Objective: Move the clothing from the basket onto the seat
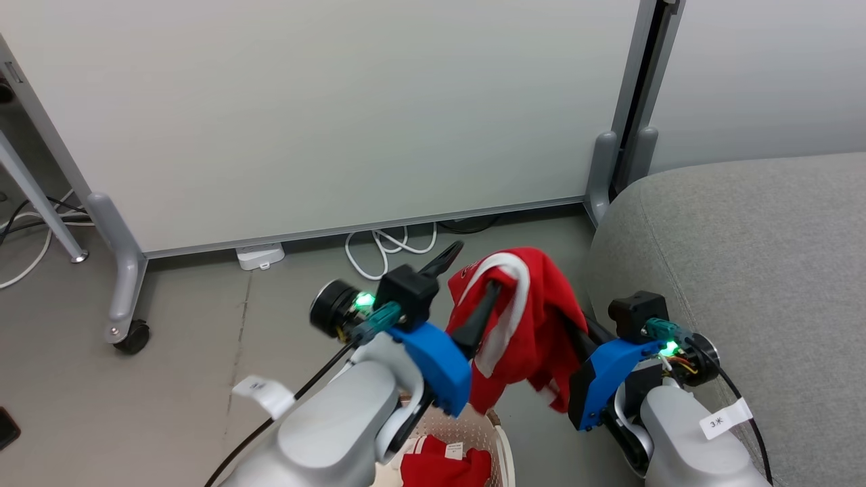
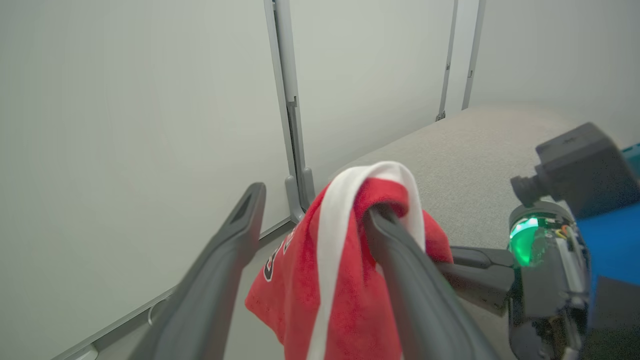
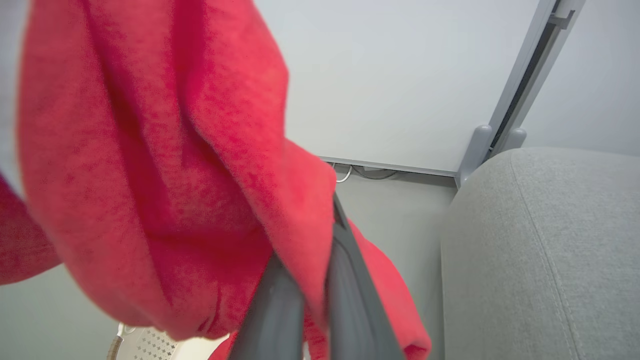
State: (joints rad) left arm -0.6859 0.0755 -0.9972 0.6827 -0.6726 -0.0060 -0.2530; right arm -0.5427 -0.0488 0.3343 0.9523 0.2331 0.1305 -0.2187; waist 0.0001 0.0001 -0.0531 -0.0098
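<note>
A red jersey with white trim (image 1: 524,318) hangs in the air above the floor, between the basket and the seat. My right gripper (image 1: 575,323) is shut on the cloth (image 3: 165,165), its fingers (image 3: 345,285) pinching a fold. My left gripper (image 1: 473,267) is open. One finger (image 2: 227,250) is bare, while the other (image 2: 415,285) still has the white collar band (image 2: 335,220) draped over it. The cream basket (image 1: 499,433) sits low between my arms with another red garment (image 1: 443,467) inside. The grey seat (image 1: 744,270) lies to the right.
A white partition panel (image 1: 325,115) on grey wheeled feet (image 1: 125,304) stands close ahead. White cables (image 1: 385,247) and a small white box (image 1: 259,256) lie along its base. A metal table leg (image 1: 40,203) stands at the far left.
</note>
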